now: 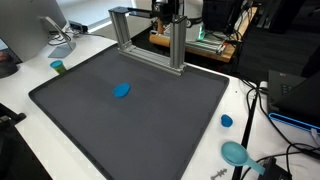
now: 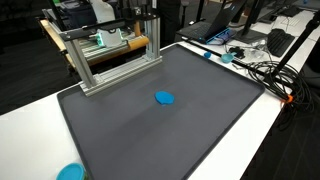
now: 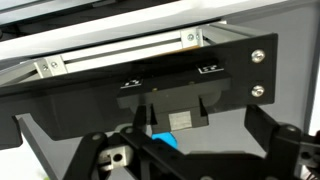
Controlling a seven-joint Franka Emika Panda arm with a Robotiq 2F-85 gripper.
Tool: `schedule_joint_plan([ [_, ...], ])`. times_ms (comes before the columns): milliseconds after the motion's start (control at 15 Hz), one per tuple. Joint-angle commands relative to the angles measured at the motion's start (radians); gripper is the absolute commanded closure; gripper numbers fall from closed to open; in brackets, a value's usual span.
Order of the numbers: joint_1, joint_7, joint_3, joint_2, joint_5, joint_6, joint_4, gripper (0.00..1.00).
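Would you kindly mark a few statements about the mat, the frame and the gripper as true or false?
1. A blue object lies on the mat. True.
2. The gripper is shut on the blue object. False: its jaws stand open and hold nothing.
3. A frame stands at the mat's edge. True.
4. The blue object touches the frame. False: it lies apart from it, out on the mat.
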Motion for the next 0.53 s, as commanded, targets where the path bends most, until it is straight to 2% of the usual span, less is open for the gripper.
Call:
schedule_joint_plan([
  [0,-0.004,-0.002,0.003,0.000,0.002,-0.003,0.001,0.00],
  [133,-0.006,0.024,0.021,-0.030,-0.006,0.001,-0.011,0.00],
  [400,-0.003,0.016,0.070,-0.132,-0.075,0.145,-0.091,0.00],
  [467,0.002,0.005,0.046,-0.042,-0.037,0.086,-0.024,0.00],
])
